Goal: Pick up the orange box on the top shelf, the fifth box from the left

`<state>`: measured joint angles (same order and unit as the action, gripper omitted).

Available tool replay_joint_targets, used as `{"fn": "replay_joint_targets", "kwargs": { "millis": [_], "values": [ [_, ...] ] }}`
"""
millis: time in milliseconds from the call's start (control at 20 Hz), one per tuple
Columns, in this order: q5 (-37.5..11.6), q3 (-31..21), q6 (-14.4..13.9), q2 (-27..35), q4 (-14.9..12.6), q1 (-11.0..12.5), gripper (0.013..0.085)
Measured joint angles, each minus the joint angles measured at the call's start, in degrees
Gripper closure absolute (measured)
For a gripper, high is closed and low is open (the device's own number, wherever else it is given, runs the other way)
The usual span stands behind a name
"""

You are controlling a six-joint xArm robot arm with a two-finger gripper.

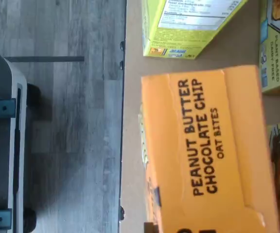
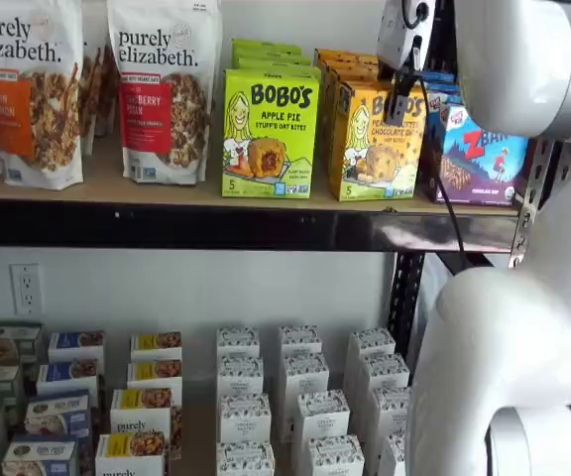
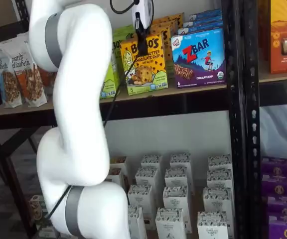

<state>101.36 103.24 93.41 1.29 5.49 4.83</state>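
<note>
Gripper [image 3: 142, 42] sits right over the front of the orange box [image 3: 144, 67], center-top of frame; can't tell if it's clamped.

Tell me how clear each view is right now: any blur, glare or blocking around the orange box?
Wrist view: orange box lettering readable, slightly soft. In a shelf view the gripper and its cable cross the box front; glare on the top shelf rail. In a shelf view the arm blocks the left.
</note>
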Motion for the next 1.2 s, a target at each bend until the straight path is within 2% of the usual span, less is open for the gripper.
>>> {"fn": "replay_joint_targets", "kwargs": {
  "millis": [150, 200, 250, 350, 1200],
  "values": [
    [0.26, 0.15, -0.03, 0.08, 0.05, -0.01, 0.049],
    [0.52, 0.25, -0.06, 0.14, 0.13, -0.01, 0.053],
    [0.55, 0.2, -0.08, 0.1, 0.15, -0.03, 0.053],
    [0.45, -0.06, -0.11, -0.09, 0.13, -0.07, 0.061],
    [-0.41, -3.15, -0.32, -3.7, 0.25, -0.22, 0.061]
  ]
}}
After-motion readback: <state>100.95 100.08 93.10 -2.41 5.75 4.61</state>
